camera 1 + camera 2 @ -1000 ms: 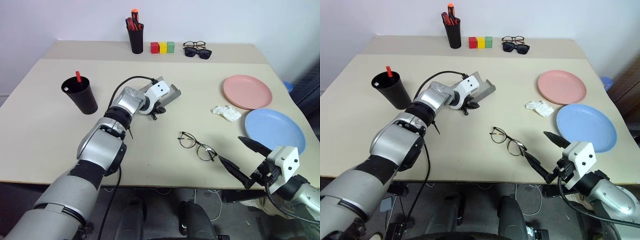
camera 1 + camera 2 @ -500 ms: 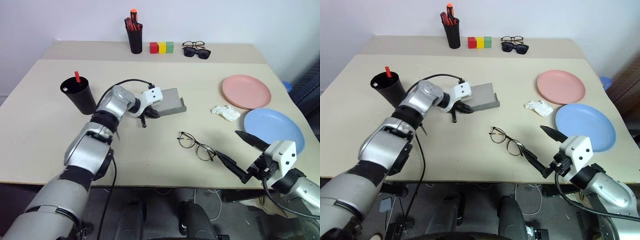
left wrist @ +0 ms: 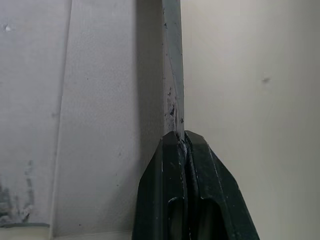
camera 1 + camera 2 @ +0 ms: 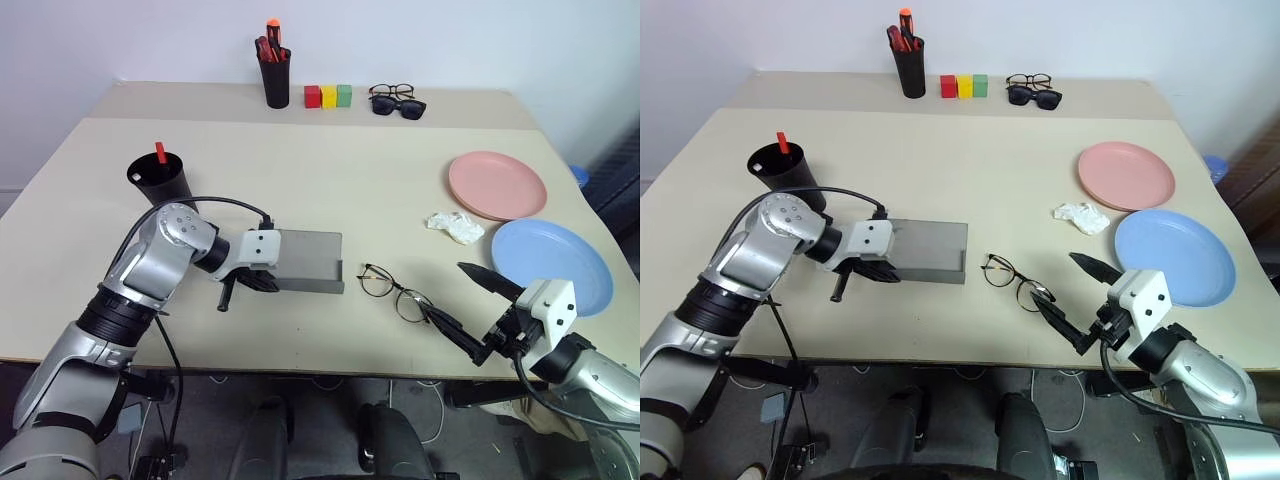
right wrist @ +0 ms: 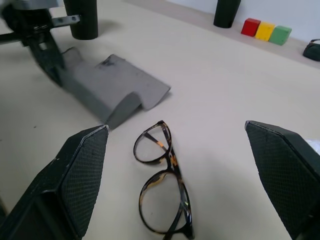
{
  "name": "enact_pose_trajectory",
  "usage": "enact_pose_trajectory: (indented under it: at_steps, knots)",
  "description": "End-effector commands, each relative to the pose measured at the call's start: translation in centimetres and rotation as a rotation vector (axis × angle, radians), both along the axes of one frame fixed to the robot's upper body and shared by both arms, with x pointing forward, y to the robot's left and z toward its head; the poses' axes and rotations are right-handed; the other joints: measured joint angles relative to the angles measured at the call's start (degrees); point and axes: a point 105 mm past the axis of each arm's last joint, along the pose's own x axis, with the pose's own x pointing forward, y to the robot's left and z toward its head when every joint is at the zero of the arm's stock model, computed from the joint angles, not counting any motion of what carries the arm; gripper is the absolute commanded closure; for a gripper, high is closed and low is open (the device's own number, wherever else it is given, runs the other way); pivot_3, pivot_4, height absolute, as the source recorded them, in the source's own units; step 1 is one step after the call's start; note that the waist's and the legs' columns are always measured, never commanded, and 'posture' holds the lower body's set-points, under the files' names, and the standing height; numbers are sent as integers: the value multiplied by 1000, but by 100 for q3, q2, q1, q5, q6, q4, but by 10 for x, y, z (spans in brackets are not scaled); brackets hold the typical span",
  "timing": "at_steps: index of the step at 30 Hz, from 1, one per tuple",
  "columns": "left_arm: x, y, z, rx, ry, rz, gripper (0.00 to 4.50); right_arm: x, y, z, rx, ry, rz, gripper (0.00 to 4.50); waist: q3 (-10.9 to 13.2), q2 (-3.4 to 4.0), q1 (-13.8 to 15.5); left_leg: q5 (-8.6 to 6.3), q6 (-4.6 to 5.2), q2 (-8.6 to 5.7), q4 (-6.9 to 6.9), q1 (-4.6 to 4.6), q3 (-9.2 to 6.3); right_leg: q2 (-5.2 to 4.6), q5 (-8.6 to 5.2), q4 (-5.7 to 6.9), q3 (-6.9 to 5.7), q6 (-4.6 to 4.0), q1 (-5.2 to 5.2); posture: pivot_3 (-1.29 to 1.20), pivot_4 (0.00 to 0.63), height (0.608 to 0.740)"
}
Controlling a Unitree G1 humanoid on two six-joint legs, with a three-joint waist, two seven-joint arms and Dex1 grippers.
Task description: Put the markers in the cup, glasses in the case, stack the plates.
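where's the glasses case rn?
In the head views the case lies open on the table's near middle, pinched at its left end by the left gripper, with the glasses just right of it.

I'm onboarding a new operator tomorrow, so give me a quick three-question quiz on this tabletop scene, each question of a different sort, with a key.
1. True or false: the left gripper is shut on the edge of the grey case.
2. Multiple choice: the glasses lie A) inside the case, B) on the table between the case and the right gripper, C) on the pink plate.
3. Fill in: a red marker stands in the black ____.

Key: 1 true, its fingers pinch the case's thin edge. 2 B, with the right gripper open near them. 3 cup; the pink plate and blue plate lie side by side, not stacked.
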Motion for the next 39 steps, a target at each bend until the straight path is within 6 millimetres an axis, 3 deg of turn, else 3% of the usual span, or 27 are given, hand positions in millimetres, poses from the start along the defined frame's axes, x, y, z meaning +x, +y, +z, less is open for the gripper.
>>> enact_pose_trajectory:
  at_steps: [1, 5, 9, 15, 21, 30, 39]
  knots:
    - [0, -24, 3, -21, -34, -5, 4467, 1, 2, 5, -8, -34, 13, 0, 0, 0, -4, 0, 0, 0, 0, -1, 0, 0, 0, 0, 0, 0, 0, 0, 150, 740]
    - [11, -52, 0, -31, -60, 39, 4467, 2, 3, 5, -11, -39, 16, 0, 0, -1, -8, 1, 1, -2, 4, -1, 0, 1, -6, 4, 0, 10, 1, 0, 150, 740]
    - [14, -62, -1, -38, -78, 47, 4467, -1, 3, 2, -11, -36, 15, 0, -1, 0, -31, 1, 2, -1, 1, 4, -1, 3, -8, 10, 0, 15, 0, 0, 150, 740]
    - [10, -38, 4, -41, -87, 60, 4467, -5, -1, -2, -11, -17, 9, 0, -3, 4, -37, 1, 2, 2, -1, 7, -1, 5, -7, 12, 2, 13, -2, 0, 150, 740]
    - [4, -15, -5, -16, -90, 80, 4467, -7, -3, -8, -10, 2, 2, 0, -4, 6, -15, 1, 1, 2, 0, 6, 0, 4, -5, 9, 3, 7, -1, 0, 150, 740]
    - [6, -14, -7, -25, -91, 105, 4467, -9, -7, -8, -32, 28, 3, 0, -5, 7, -15, 1, 1, 1, 1, 6, 0, 4, -6, 7, 3, 9, 0, 0, 150, 740]
    - [13, -8, -4, -20, -106, 123, 4467, -33, -19, -7, -52, 89, -16, 0, -10, 14, -15, 1, 1, 1, 0, 9, 0, 3, -9, 7, 3, 14, 2, 0, 150, 740]
